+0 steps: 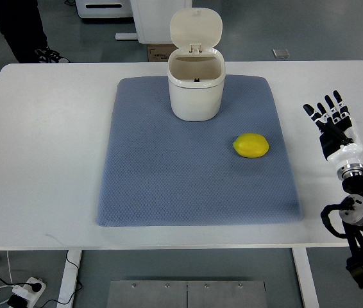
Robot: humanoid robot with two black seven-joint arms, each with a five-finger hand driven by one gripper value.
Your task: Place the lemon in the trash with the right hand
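Observation:
A yellow lemon (251,145) lies on the blue mat (168,173), right of its middle. A white trash bin (195,83) with its lid flipped up stands at the mat's far edge, its mouth uncovered. My right hand (332,117) hovers over the bare table to the right of the mat, fingers spread and holding nothing, roughly a hand's length from the lemon. The left arm does not show.
The white table (47,141) carries only the mat. A person's legs and shoes (47,54) stand beyond the far left corner. White equipment stands behind the table. A power strip (24,292) lies on the floor at bottom left.

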